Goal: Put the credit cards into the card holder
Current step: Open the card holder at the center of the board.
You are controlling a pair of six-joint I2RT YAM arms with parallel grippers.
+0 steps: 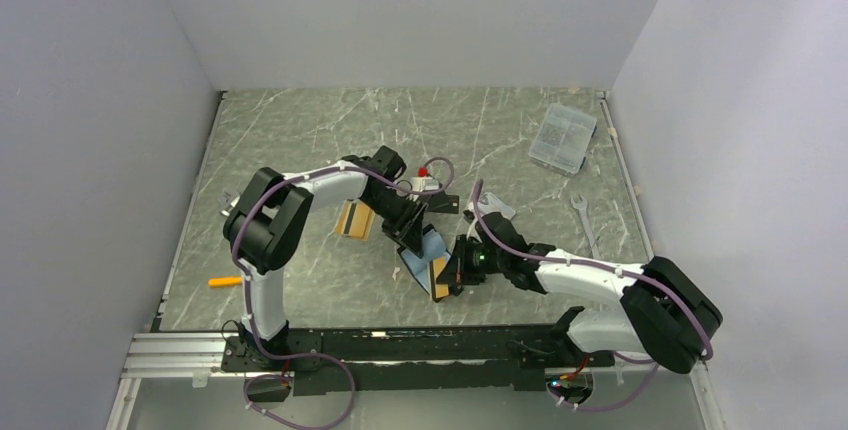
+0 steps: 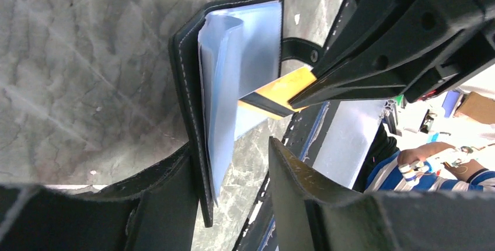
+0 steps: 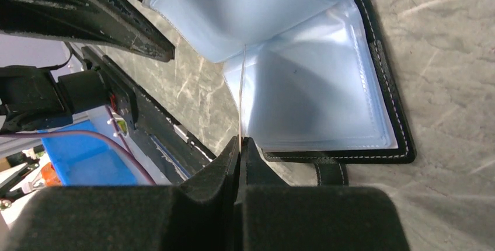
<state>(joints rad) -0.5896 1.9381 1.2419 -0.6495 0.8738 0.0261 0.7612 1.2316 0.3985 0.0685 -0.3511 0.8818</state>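
The card holder (image 1: 420, 248) is open, its light blue lining (image 3: 303, 87) showing. In the left wrist view its black cover (image 2: 187, 87) stands between my left gripper's (image 2: 233, 163) jaws, against the left finger (image 2: 163, 204), with a wide gap to the other finger. My left gripper (image 1: 412, 238) is open. My right gripper (image 1: 452, 272) is shut on the orange-gold credit card (image 2: 280, 90). The card shows edge-on in the right wrist view (image 3: 240, 99), between the pinched fingertips (image 3: 230, 157), and its far end sits in the blue lining.
A tan-orange flat rectangle (image 1: 355, 220) lies under the left arm, and a dark flat piece (image 1: 447, 204) lies behind the holder. A clear plastic box (image 1: 563, 137) stands at the back right. A wrench (image 1: 585, 220) lies at the right and an orange marker (image 1: 225, 281) at the left.
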